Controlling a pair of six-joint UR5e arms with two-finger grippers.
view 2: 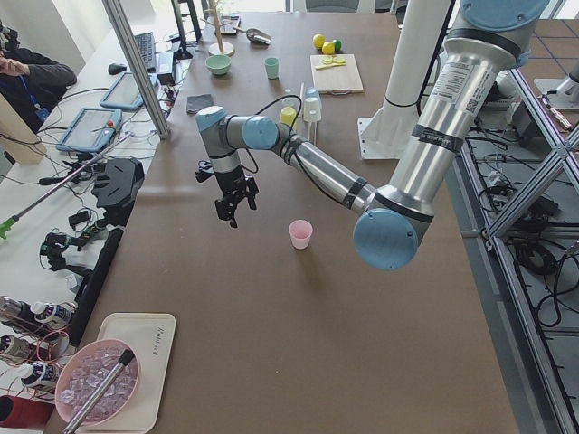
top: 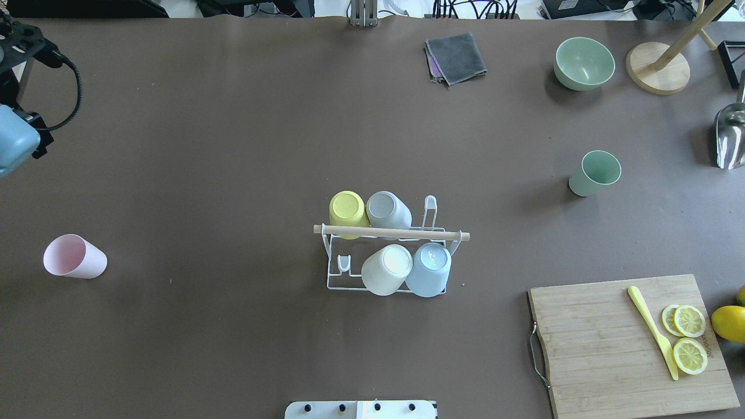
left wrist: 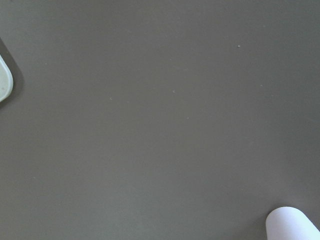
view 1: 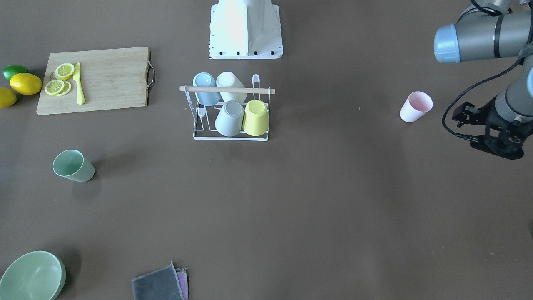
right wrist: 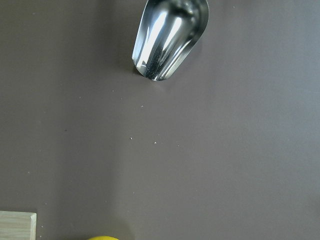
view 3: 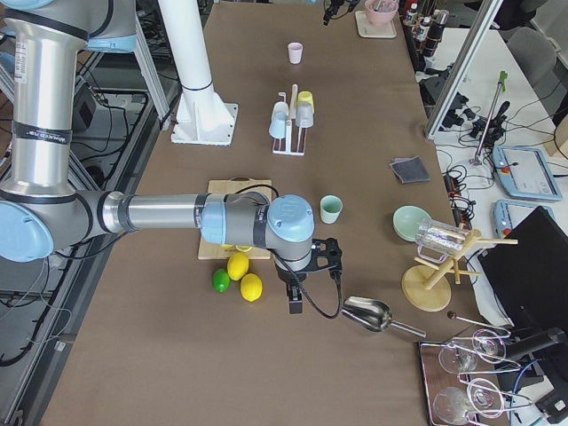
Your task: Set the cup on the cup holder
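A: Left claw (view 2: 229,210) hangs over bare table (top: 233,145), nothing in it. Spread wide open; its own camera shows no fingers

B: Pink cup (top: 74,256)?

A: Upright, mouth up, near that claw, on the robot's side of it and lower, down on the table. Apart from it, not touching

B: Cup holder (top: 391,233)?

A: Well apart from the left claw, off toward the table's middle. Four on it, mouth down and tilted: yellow cup (top: 347,206), grey cup (top: 387,209), white cup (top: 387,269), blue cup (top: 429,269). A bare prong (top: 430,203) at one end, a second bare prong (top: 344,263) at the other

B: Right claw (view 3: 295,306)?

A: Just beside a metal scoop (view 3: 368,313), empty. Spread or not, cannot tell. A green cup (top: 593,173) stands near it, on the side toward the table's middle

B: How does the pink one handle, by your guess?

A: Looks like thin plastic: light, stiff, smooth, wider at the mouth. Empty, so a nudge likely tips it. Not fragile, but the slick taper could slide out of a loose pinch

B: Where to take hold?

A: Across the wall from the side, about mid-height, where the fingers sit square. Firm, not crushing. That hold also leaves the mouth free, and it has to turn mouth down to drop over a prong

B: Risk?

A: Knocking it over on the way in, or catching the wooden rod above the prongs
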